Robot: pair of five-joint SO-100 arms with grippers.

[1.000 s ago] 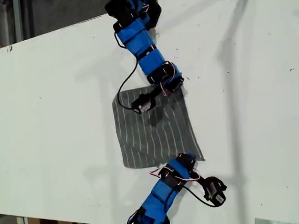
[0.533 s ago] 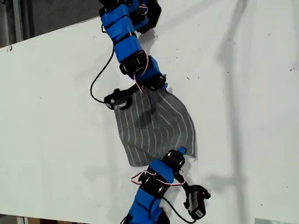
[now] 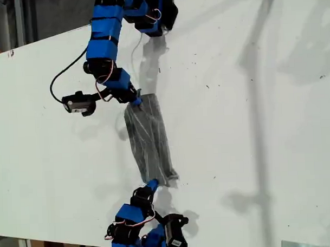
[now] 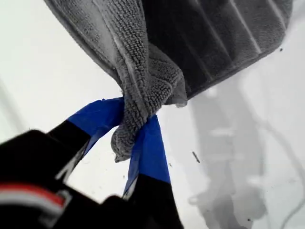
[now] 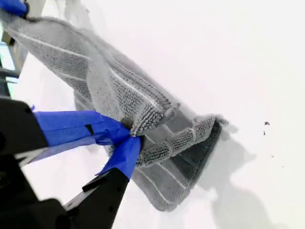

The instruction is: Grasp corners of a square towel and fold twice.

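Mid first fold: both pincers [image 4: 136,136] [image 5: 128,138] clamped on towel [image 3: 149,145] corners [image 4: 143,109]; next, lay them flat on the surface [image 3: 252,126].

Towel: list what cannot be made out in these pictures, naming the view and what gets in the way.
1. Exterior view: the lower layer of the towel is mostly covered by the layer folded over it.
2. First wrist view: most of the towel is cut off by the picture's edge.
3. Exterior view: the base of the arm at the bottom is cut off by the bottom edge.

No legible text or labels
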